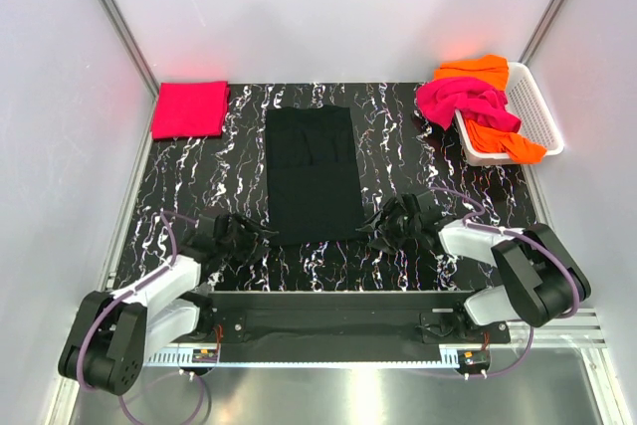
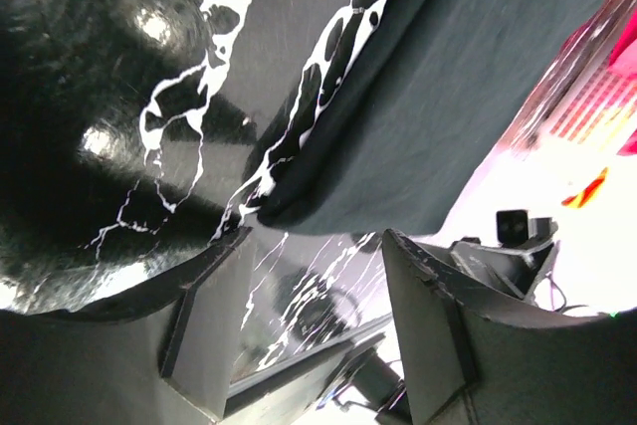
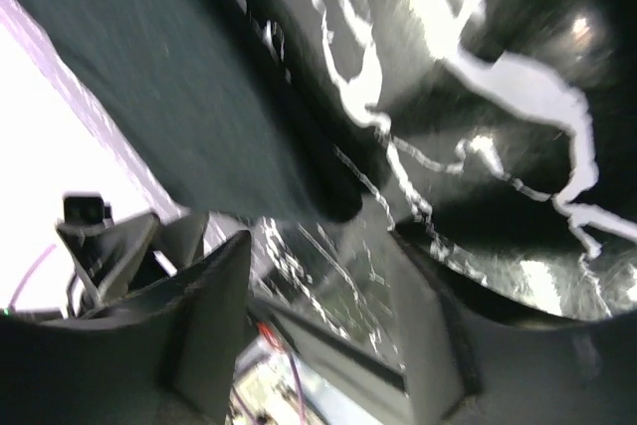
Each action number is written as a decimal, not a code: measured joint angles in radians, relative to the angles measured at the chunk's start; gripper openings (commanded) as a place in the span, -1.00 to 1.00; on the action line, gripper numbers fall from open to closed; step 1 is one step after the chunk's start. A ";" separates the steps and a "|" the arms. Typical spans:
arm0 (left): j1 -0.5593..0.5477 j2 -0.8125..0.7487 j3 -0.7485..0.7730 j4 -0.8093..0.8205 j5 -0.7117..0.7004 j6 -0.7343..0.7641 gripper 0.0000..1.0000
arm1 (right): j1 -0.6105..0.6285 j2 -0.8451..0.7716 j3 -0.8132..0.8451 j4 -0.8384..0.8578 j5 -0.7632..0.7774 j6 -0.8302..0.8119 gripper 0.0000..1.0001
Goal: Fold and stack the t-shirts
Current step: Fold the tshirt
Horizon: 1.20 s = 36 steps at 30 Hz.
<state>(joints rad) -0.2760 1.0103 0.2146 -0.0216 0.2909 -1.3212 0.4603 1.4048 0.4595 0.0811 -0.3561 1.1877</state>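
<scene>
Your left gripper [image 1: 242, 236] and right gripper [image 1: 390, 222] gaped empty by the black t-shirt [image 1: 313, 171], at its six-o'clock hem. Pinching just one layer, hard to see there, could've skewed the fold.

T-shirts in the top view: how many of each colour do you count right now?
Black t-shirt: 1
Red-pink t-shirt: 1
Magenta t-shirt: 1
Orange t-shirt: 1, partly under the magenta one
Total: 4
</scene>
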 measured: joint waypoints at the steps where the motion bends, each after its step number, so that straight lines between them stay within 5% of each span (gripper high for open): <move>1: -0.004 0.005 -0.003 0.010 -0.012 -0.019 0.17 | 0.004 0.001 0.000 0.008 0.022 0.013 0.16; 13: -0.023 0.082 -0.005 0.083 -0.042 -0.166 0.02 | 0.051 0.025 0.000 0.034 0.118 0.147 -0.01; 36: -0.039 -0.052 -0.014 -0.088 -0.093 -0.225 0.15 | 0.060 0.038 -0.002 0.036 0.132 0.228 -0.10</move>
<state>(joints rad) -0.3145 0.9581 0.2005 -0.1097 0.1974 -1.5459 0.5201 1.4429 0.4580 0.1173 -0.2237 1.4155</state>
